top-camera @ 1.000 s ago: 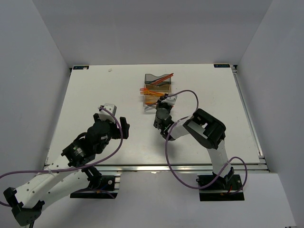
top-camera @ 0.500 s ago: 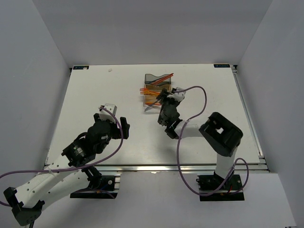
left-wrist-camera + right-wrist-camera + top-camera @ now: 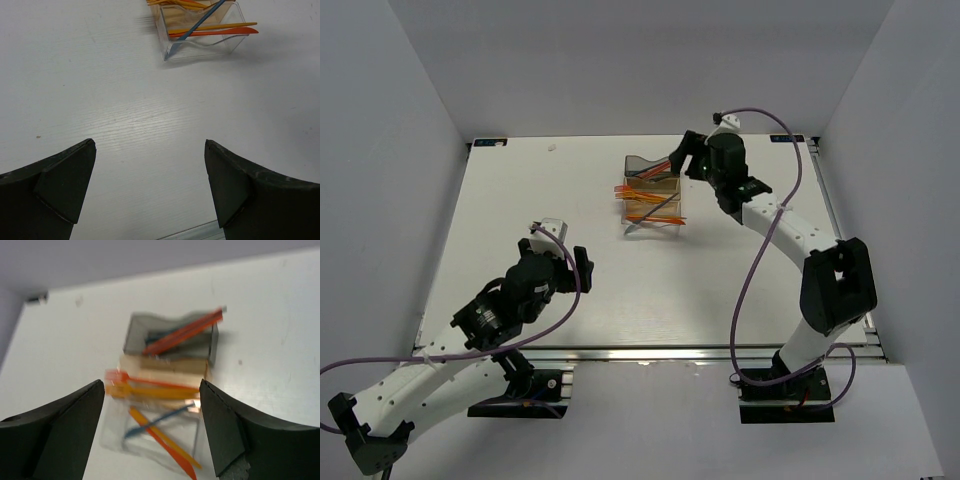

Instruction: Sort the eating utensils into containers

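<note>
The containers are three joined bins: smoky grey [image 3: 642, 167], amber [image 3: 650, 190], clear [image 3: 657, 212]. The eating utensils lie in them. Red sticks [image 3: 183, 331] lean out of the grey bin [image 3: 135, 332]. Orange and red forks [image 3: 150, 388] lie across the amber bin [image 3: 165, 366]. A blue stick [image 3: 160, 421] and orange knives [image 3: 167, 445] cross in the clear bin [image 3: 112, 435]. My right gripper [image 3: 686, 160] hovers open just right of the grey bin, with nothing between its fingers. My left gripper [image 3: 572, 258] is open over bare table, well short of the clear bin [image 3: 200, 37].
The white table [image 3: 540, 190] has a metal rail along its near edge [image 3: 650, 352] and grey walls on three sides. A purple cable [image 3: 760, 230] loops along the right arm. The right arm's elbow [image 3: 835, 285] stands near the table's right edge.
My right arm has swung from the table's middle, just in front of the bins, up to their far right side, and its jaws have opened. The left arm has not moved.
</note>
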### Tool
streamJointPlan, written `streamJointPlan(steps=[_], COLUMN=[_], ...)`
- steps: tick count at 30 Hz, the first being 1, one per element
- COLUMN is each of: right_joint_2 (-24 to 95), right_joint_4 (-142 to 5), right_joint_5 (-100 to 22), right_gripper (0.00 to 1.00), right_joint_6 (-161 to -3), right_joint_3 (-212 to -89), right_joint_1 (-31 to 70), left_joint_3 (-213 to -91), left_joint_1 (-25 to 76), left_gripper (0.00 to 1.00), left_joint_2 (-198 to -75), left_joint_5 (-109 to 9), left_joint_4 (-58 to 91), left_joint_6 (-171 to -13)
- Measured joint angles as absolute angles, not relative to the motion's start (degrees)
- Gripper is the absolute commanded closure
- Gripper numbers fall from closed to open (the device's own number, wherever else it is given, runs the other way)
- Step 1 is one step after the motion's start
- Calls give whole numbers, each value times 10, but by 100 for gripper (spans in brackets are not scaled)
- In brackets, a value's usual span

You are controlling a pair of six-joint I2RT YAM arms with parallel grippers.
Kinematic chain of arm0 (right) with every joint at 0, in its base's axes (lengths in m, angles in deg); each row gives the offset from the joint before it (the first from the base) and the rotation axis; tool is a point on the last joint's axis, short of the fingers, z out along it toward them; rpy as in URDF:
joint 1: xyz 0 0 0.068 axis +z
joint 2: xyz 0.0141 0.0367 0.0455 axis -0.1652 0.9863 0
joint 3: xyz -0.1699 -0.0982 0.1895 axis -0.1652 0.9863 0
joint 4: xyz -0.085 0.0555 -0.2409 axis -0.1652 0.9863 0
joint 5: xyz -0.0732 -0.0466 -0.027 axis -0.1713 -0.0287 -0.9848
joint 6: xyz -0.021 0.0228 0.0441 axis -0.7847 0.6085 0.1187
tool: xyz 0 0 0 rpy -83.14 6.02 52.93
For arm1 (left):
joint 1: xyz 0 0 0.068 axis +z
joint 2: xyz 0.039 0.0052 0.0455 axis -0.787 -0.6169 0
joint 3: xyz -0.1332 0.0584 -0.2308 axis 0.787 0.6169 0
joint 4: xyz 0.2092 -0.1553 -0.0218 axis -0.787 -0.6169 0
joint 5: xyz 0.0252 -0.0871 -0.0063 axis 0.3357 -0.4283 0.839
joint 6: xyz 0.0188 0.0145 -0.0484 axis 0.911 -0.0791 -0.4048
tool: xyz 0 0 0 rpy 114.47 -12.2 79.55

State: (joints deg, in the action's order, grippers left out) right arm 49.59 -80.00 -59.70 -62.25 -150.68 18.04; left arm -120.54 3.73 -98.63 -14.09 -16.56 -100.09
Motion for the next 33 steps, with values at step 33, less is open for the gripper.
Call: streamJointPlan(steps=[33], right_joint_2=[0], right_joint_4=[-542], right_joint_5=[-547], right_gripper=[11], right_joint_6=[-691], right_joint_3=[-1185], right_joint_1=[123], left_joint_3=[-1233], left_joint_1=[400], left_gripper=[2], left_joint_2=[-1097], left_joint_5=[-79], left_joint_4=[-174], left_joint_6=[-1078])
